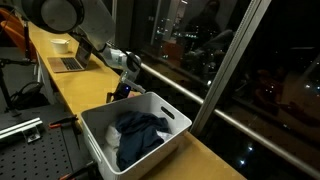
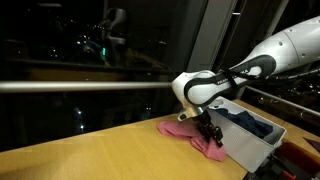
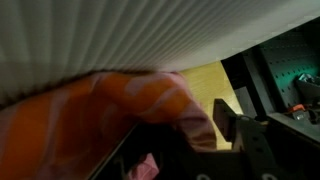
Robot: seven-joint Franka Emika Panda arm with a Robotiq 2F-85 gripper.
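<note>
Claw (image 2: 208, 132) pinches the pink cloth (image 2: 178, 128) just beside the white bin (image 2: 247, 148)

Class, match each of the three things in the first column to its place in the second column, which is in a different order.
Things:
1. pink cloth
2. dark blue garment
3. laptop

Places:
A. at the far end of the counter
B. inside the white bin
C. on the counter beside the bin, at the gripper

Pairs: 1-C, 2-B, 3-A
</note>
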